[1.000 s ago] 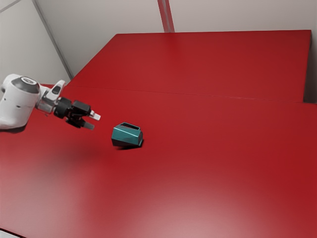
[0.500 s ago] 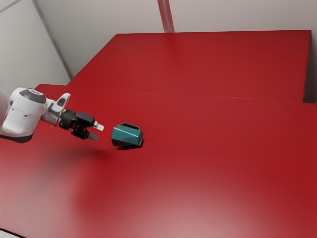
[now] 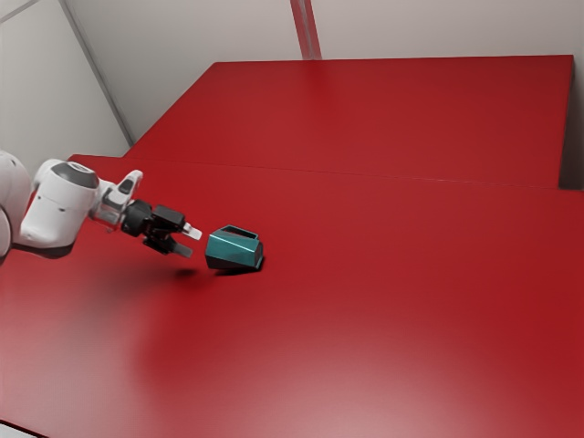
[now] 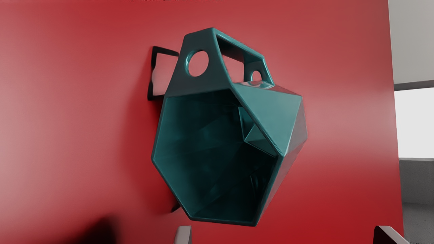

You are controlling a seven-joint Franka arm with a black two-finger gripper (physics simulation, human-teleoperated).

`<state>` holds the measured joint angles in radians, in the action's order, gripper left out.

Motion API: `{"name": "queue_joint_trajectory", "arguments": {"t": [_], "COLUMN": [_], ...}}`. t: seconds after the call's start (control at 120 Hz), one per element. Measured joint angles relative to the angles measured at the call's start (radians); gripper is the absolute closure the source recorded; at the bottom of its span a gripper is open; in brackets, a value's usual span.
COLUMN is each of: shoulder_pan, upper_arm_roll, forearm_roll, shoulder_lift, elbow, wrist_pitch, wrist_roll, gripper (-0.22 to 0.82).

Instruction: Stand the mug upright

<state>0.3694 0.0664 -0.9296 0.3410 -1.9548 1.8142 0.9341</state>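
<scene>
**Mug (image 3: 234,248) on its side, open gripper (image 3: 189,242) held near it**

The mug is seen lying on its side on the red surface (image 3: 383,301), with its base not set down. Its teal body is cut in flat facets, and its mouth is turned toward the gripper, so that the hollow inside is laid open to the wrist view. The handle (image 4: 200,40) is joined to one side of the body and is pierced by round holes; the red of the surface can be seen through them.

The gripper is held open and empty. Its two fingers (image 4: 183,234) are spread well apart, and neither is touched by the mug. In the exterior view, the arm (image 3: 62,208) is brought in from the left, and the fingertips are pointed toward the mug across a small gap. A dark shadow (image 3: 185,273) is cast on the surface below the gripper, which is held above it. Another shadow, shaped like a frame, is thrown beside the handle. Behind the surface, pale walls (image 3: 438,27) are seen.
</scene>
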Motion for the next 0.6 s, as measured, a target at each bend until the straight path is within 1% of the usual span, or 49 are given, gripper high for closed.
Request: {"name": "queue_joint_trajectory", "arguments": {"t": [0.233,0.6], "shoulder_pan": [-0.020,-0.047], "upper_arm_roll": [-0.002,-0.005], "forearm_roll": [0.000,-0.013], "shoulder_lift": [0.033,0.053], "elbow": [0.034,0.042], "wrist_pitch": [-0.001,-0.001], "wrist_roll": [0.000,-0.001], "gripper": [0.02,0.02]}}
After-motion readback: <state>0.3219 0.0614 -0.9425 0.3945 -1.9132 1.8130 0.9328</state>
